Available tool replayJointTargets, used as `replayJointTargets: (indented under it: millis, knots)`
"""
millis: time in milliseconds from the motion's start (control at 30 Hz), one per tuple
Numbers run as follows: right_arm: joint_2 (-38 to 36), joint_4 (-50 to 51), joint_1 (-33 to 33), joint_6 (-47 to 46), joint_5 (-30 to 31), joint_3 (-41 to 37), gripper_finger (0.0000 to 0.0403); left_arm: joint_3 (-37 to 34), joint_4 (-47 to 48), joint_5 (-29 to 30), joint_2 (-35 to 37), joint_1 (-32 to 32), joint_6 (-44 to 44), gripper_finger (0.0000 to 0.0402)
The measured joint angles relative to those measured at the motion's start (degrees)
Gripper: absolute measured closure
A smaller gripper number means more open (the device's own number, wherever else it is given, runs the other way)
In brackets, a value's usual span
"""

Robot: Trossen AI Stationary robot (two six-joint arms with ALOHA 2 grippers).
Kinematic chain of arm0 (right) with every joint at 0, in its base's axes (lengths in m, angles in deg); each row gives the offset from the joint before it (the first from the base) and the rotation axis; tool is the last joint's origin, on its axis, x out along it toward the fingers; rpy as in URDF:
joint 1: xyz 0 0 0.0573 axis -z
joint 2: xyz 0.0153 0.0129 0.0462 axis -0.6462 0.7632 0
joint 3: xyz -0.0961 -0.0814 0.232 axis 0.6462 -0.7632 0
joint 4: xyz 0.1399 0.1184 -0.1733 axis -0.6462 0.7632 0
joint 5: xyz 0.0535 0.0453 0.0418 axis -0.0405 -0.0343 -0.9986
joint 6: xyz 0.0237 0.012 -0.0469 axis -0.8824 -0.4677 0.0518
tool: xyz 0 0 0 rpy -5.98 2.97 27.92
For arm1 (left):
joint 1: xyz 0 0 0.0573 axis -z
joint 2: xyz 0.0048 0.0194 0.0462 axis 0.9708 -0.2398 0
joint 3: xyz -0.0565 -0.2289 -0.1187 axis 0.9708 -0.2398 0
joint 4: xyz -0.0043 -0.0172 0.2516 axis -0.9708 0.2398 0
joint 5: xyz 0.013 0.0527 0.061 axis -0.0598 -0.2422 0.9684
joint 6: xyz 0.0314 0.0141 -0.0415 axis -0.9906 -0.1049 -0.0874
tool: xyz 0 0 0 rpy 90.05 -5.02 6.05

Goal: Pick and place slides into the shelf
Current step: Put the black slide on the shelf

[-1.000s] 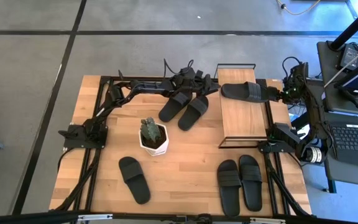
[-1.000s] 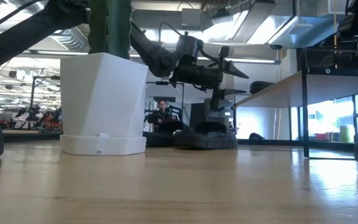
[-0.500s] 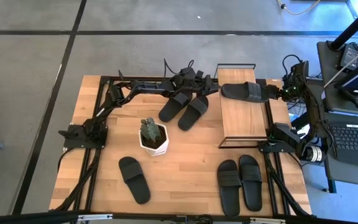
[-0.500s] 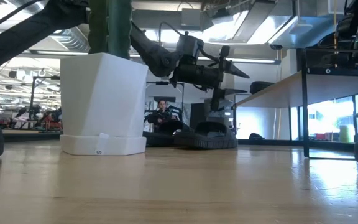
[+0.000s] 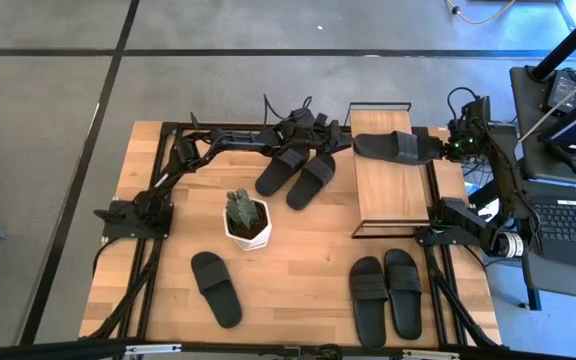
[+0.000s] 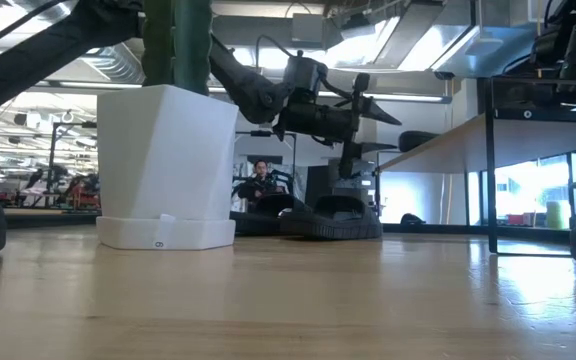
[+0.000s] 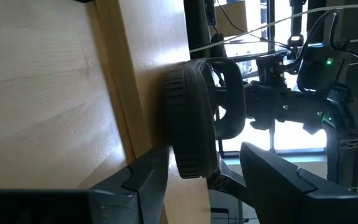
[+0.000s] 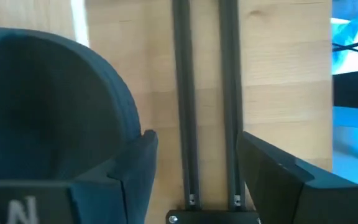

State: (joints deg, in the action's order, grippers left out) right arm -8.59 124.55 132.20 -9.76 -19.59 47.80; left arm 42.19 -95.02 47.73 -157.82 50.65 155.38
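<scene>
One black slide (image 5: 393, 147) lies flat across the far part of the shelf's wooden top (image 5: 388, 190). My right gripper (image 5: 448, 148) is open at that slide's right end, at the shelf's right rail (image 8: 204, 93). My left gripper (image 5: 346, 138) is open and hovers level above the far tips of a pair of slides (image 5: 298, 172) lying on the table left of the shelf. It points toward the shelf, where the slide (image 7: 191, 118) shows edge-on. A single slide (image 5: 215, 288) and another pair (image 5: 386, 295) lie near the table's near edge. My right gripper stands open with one finger (image 8: 126, 171) right beside the end of the slide (image 8: 48, 106) on the shelf. I cannot tell whether the finger touches it.
A white pot with a cactus (image 5: 248, 222) stands mid-table between the slides. The shelf's thin black frame (image 5: 380, 106) juts out at the far edge. Laptops and cables (image 5: 568, 215) sit off the table's right side. Bare wood (image 5: 298, 270) lies in front of the pot.
My right gripper has edged toward the table's left, closer to the right end of the slide on the shelf. The left arm and the other slides have kept still, but the slide on the shelf has shifted slightly left.
</scene>
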Motion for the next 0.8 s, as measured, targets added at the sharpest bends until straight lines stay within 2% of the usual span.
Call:
replayJointTargets:
  millis: [233,533,700,800]
  knots:
    - [0.0,-0.7,0.02,0.97,-5.63,0.0,0.0182,0.0,0.15,0.04,-0.02,-0.02,-0.02,0.0214]
    - [0.0,-1.94,0.02,2.08,-6.6,0.0,0.0182,0.0,0.2,0.55,-0.04,-0.07,-0.07,0.0214]
    - [-0.02,-3.25,0.02,2.12,-10.65,0.0,0.0182,0.0,0.31,1.27,-0.04,-0.13,-3.6,0.0214]
    - [-0.02,-3.27,0.0,2.56,-11.0,0.0,0.0182,0.0,0.39,1.27,-0.04,-0.13,-3.58,0.0214]
